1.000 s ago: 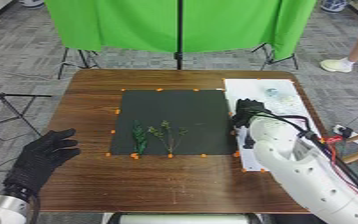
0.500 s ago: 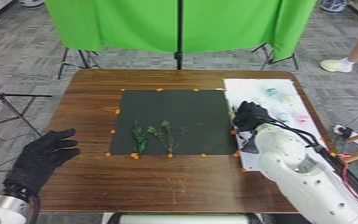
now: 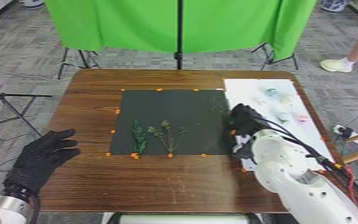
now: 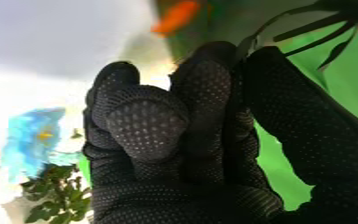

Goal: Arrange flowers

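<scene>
Over the seam between the dark mat [image 3: 175, 107] and the white sheet [image 3: 239, 87], my right hand [image 3: 244, 119] is curled round a thin green sprig [image 3: 218, 104], whose leaves reach over the mat's right part. In the right wrist view the hand [image 4: 149, 132] has its thumb folded against its fingers, and the sprig's narrow dark leaves [image 4: 337, 15] stick out beyond the fingertips. A leafy green stem [image 3: 140, 137] and a branching stem [image 3: 168, 137] lie side by side low on the mat. My left hand [image 3: 44, 152] is open at the table's left edge.
The sheet holds a blue flower [image 3: 271, 92], a pink flower [image 3: 302, 119] and a pale one [image 3: 284, 116]. In the right wrist view a blue flower [image 4: 38, 137] lies near green leaves [image 4: 55, 195]. Orange marks [image 3: 159, 90] edge the mat; the wooden table [image 3: 158, 185] extends around it.
My right hand has shifted left from the white sheet to the mat's right edge, and the sprig's leaves now show over the mat. The left hand has kept still.
</scene>
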Available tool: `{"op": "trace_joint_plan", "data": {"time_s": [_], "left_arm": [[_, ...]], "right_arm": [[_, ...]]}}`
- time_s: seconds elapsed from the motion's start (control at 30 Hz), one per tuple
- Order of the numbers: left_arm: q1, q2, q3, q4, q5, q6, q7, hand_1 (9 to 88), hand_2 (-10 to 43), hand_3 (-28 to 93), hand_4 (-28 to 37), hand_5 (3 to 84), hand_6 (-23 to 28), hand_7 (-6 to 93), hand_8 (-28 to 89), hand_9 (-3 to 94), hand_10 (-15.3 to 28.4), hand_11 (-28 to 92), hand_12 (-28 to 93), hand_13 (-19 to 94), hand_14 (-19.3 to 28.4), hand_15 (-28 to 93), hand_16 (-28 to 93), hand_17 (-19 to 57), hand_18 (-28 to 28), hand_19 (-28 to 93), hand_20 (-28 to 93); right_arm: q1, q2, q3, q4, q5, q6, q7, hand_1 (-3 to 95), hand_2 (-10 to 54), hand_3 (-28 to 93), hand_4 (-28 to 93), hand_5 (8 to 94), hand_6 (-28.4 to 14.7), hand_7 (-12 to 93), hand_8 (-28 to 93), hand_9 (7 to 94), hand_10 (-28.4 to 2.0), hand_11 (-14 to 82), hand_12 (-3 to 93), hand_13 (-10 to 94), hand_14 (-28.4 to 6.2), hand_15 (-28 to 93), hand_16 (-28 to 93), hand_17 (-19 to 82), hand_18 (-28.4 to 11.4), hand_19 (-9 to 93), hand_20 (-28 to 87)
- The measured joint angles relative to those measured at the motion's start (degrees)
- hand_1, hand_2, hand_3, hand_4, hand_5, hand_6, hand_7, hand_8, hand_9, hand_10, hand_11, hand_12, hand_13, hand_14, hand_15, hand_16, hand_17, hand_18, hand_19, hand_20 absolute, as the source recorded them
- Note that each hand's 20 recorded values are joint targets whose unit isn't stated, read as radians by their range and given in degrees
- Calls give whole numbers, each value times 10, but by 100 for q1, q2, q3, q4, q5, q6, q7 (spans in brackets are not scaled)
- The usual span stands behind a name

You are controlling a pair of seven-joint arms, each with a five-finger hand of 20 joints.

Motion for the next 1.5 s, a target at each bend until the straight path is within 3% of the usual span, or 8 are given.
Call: {"op": "trace_joint_plan", "data": {"time_s": [0.27, 0.57, 1.07, 1.2, 1.5], "left_arm": [[-1, -11, 0, 0, 2, -4, -9, 290, 77, 726, -283, 445, 72, 313, -138, 413, 172, 464, 192, 359, 208, 696, -60, -28, 245, 662, -7], [-6, -15, 11, 2, 7, -6, -21, 289, 76, 728, -283, 445, 72, 314, -138, 414, 172, 463, 191, 358, 207, 697, -60, -28, 245, 662, -8], [-65, -12, 31, 24, 10, -20, -88, 289, 77, 727, -283, 446, 72, 313, -138, 414, 173, 463, 192, 357, 207, 696, -61, -29, 245, 663, -8], [-74, -12, 36, 28, 11, -21, -95, 289, 76, 728, -283, 445, 72, 313, -138, 414, 173, 464, 191, 357, 207, 696, -60, -29, 245, 663, -8], [-77, -12, 40, 32, 14, -28, -101, 290, 76, 728, -283, 444, 72, 313, -137, 413, 173, 463, 193, 357, 207, 696, -61, -29, 245, 662, -8]], "right_arm": [[128, -216, -166, -373, -144, -276, 53, 404, -95, 927, -123, 661, -145, 752, -61, 891, -58, 434, 451, 867, -41, 628, 317, 391, -181, 819, 315], [243, -516, -572, -397, -660, -1485, 276, 407, -95, 917, -140, 655, -134, 759, -69, 890, -52, 421, 445, 870, -32, 608, 315, 397, -180, 823, 298], [381, -729, -1024, -165, -1318, -1554, 528, 419, -95, 857, -216, 651, -59, 748, -5, 898, -60, 429, 382, 876, -28, 590, 320, 402, -178, 834, 270], [444, -816, -1035, -98, -1278, -1598, 610, 417, -95, 837, -246, 652, -49, 739, 20, 894, -65, 452, 329, 879, -28, 586, 320, 404, -178, 837, 262], [489, -859, -1042, -75, -1293, -1725, 661, 401, -95, 819, -270, 648, -41, 738, 32, 894, -66, 452, 321, 880, -29, 578, 322, 403, -179, 840, 257]]}}
